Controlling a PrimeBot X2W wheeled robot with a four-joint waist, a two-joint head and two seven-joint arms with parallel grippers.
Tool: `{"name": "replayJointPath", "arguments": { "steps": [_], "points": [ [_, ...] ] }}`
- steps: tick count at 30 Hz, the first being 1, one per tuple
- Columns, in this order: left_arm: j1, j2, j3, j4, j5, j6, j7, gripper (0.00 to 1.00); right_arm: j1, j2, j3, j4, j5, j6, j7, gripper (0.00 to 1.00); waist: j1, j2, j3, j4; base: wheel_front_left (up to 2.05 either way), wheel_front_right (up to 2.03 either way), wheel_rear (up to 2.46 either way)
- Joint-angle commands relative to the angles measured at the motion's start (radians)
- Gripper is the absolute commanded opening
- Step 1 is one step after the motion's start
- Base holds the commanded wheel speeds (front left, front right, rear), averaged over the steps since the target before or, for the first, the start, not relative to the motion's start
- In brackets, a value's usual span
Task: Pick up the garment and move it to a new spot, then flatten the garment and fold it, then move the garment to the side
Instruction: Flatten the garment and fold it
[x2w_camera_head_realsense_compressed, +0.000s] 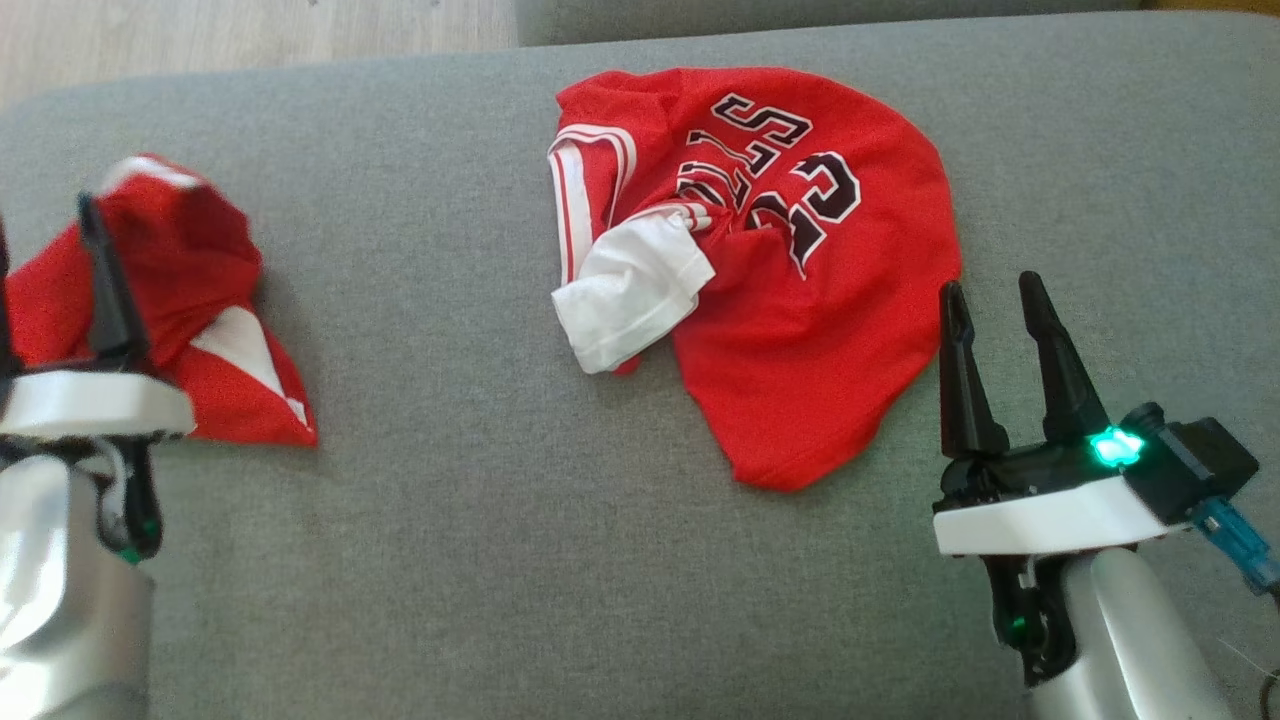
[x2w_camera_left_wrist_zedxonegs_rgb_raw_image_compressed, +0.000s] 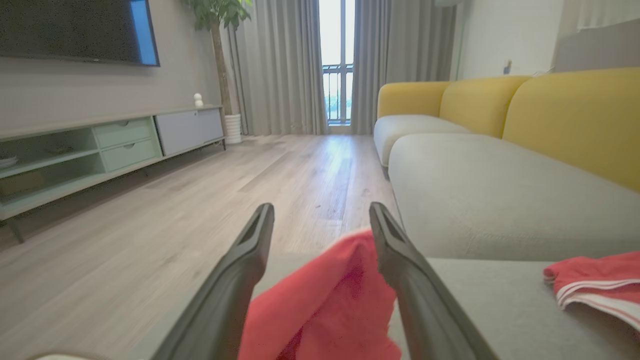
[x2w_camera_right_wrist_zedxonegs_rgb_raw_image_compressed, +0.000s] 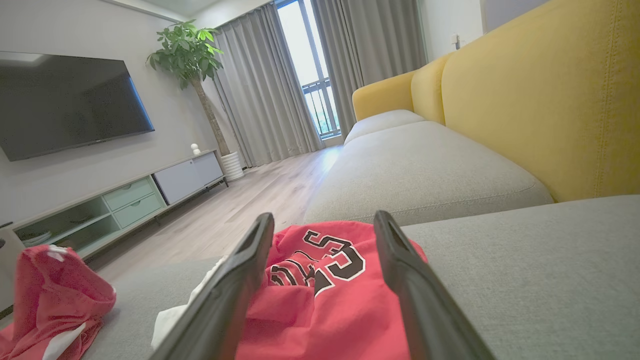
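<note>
A red jersey with black-and-white lettering and a white sleeve lining lies crumpled on the grey cushion, middle to far side. A second, bunched red garment with white patches lies at the left. My left gripper stands over it, open; in the left wrist view that red cloth lies loose between the spread fingers, and the left gripper points out over the floor. My right gripper is open beside the jersey's right hem. From the right gripper, the jersey lies just beyond the fingers.
The cushion's far edge drops to a wooden floor. A yellow sofa back rises to one side. A TV cabinet stands across the room. The near and middle-left parts of the cushion are bare grey fabric.
</note>
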Motion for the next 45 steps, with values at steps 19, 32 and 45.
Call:
{"name": "replayJointPath", "arguments": {
  "steps": [19, 32, 45],
  "points": [
    [0.225, -0.181, -0.067, -0.307, 0.115, -0.014, -0.005, 1.00, 0.023, -0.003, -0.002, -0.031, -0.005, -0.001, -0.006, 1.00, 0.0000, 0.0000, -0.084, 0.009, 0.00, 0.00, 0.00],
    [0.248, -0.230, -0.103, -0.281, 0.149, -0.039, -0.005, 1.00, 0.023, -0.003, 0.022, -0.033, 0.016, -0.001, -0.006, 1.00, 0.0000, 0.0000, -0.095, 0.001, 0.00, 0.00, 0.00],
    [0.091, -0.267, -0.285, -0.101, 0.141, -0.088, 0.135, 1.00, -0.003, -0.003, 0.035, -0.047, 0.020, -0.001, -0.006, 1.00, 0.0000, 0.0000, 0.004, -0.087, 0.00, 0.00, 0.00]
  ]
}}
